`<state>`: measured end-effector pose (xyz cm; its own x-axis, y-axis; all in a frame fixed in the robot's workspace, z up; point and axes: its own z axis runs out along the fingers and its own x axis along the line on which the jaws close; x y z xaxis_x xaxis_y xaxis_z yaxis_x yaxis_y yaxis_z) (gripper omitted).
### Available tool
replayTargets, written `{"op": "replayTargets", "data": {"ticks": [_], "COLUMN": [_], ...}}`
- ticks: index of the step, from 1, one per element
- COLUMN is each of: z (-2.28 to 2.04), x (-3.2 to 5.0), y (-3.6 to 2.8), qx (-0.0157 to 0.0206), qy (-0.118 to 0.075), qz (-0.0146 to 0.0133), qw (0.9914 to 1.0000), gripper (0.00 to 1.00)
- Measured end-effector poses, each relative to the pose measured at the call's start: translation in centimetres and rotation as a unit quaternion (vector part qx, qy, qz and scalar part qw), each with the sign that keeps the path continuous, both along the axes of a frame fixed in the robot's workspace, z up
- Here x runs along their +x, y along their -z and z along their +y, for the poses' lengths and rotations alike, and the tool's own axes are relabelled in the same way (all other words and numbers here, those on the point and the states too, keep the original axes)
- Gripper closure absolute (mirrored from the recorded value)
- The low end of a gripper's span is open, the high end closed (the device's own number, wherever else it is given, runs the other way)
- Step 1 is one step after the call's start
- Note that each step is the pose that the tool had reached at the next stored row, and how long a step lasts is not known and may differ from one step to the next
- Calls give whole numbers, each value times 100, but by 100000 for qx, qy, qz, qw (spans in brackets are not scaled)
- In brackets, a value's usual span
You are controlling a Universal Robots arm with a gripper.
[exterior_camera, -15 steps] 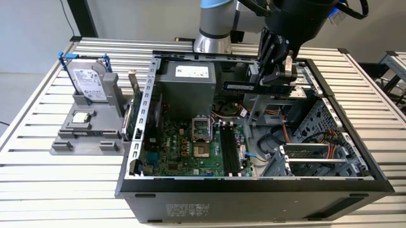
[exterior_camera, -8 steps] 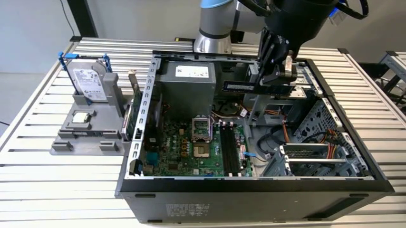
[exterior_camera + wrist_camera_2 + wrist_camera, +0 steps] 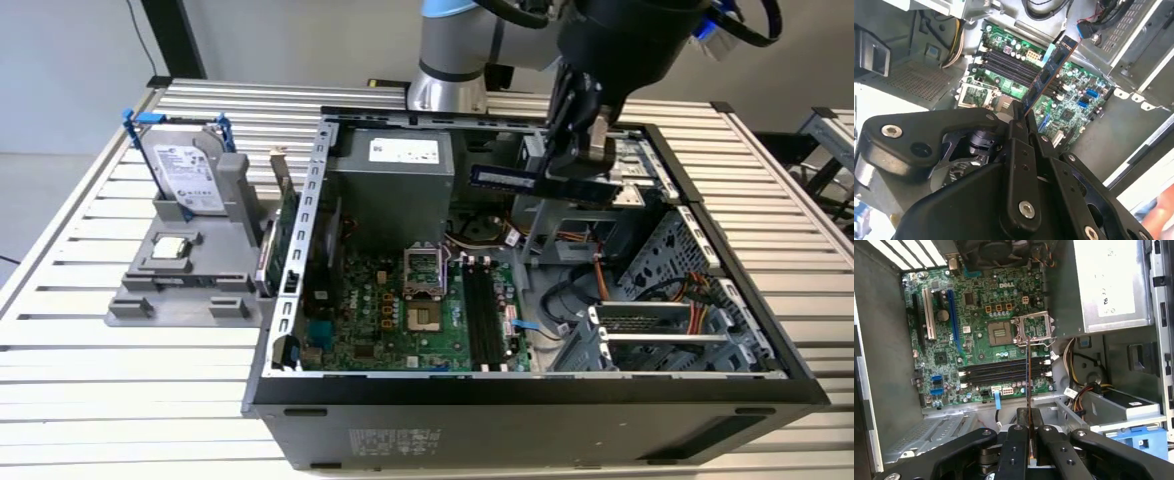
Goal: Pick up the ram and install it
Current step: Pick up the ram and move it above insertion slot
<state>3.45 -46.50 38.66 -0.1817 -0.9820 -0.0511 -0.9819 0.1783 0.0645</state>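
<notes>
Holding the ram (image 3: 514, 180) around its middle, the end effector (image 3: 583, 165) is clamped on it, with a finger pressed to each flat face of the stick. The ram hangs in the air inside the open case (image 3: 534, 395), well above the slots (image 3: 999, 374) and touching nothing else.

Judging from the first wrist view, the stick's long edge runs across the slots rather than along them. Doing this step well means bringing the two lines parallel before any descent. The ram should also stay upright on its edge, since a lean would make it bind against a slot wall.

The white latches (image 3: 1047, 361) sit at the slots' ends. I cannot tell whether they are swung out, and the stick will not seat unless they are. A bundle of cables (image 3: 1076, 387) lies just beside one end of the slots, so the approach is best made straight down. The notch on the contact edge is too small to make out. Pressure should therefore be light and even until the ram drops in squarely.
</notes>
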Motion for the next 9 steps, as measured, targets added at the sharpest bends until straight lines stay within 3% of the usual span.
{"op": "replayTargets", "data": {"ticks": [5, 9], "z": [0, 0], "x": [0, 0], "y": [0, 0], "qx": [3, -3], "qy": [3957, 7185], "qz": [-2, -2], "qw": [99922, 99742], "gripper": [100, 100]}}
